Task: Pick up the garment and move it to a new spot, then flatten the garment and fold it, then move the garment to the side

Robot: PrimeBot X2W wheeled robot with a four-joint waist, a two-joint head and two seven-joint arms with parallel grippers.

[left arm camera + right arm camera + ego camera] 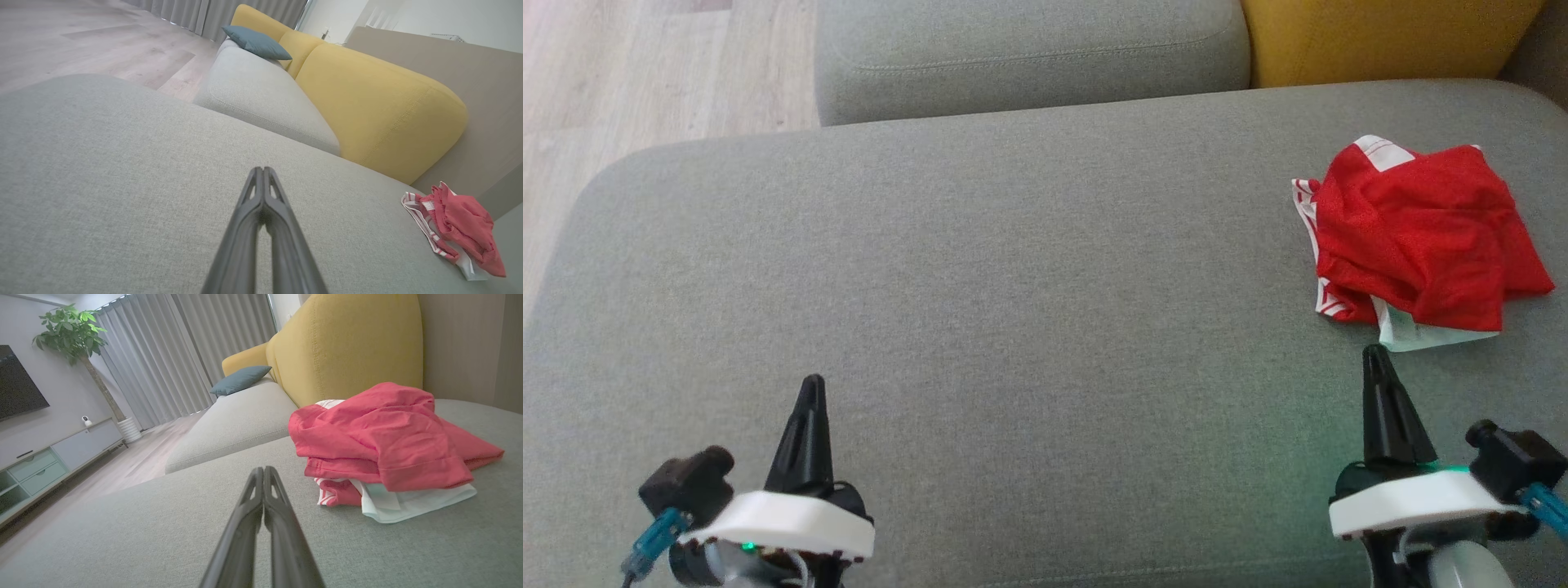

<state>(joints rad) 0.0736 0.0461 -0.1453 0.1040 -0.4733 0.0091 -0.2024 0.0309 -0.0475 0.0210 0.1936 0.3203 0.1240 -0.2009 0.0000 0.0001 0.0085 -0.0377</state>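
Observation:
A crumpled red garment with white striped trim lies in a heap on the grey sofa seat, at the far right. The same garment looms close ahead and to the right in the right wrist view, and the garment sits small at the lower right in the left wrist view. My right gripper is shut and empty, its tip just short of the garment's near white edge. My left gripper is shut and empty too, low on the left over bare cushion.
A second grey seat cushion lies beyond the seat, with a yellow back cushion to its right. A blue pillow rests further along the sofa. Wooden floor drops off at the left. A plant and cabinet stand across the room.

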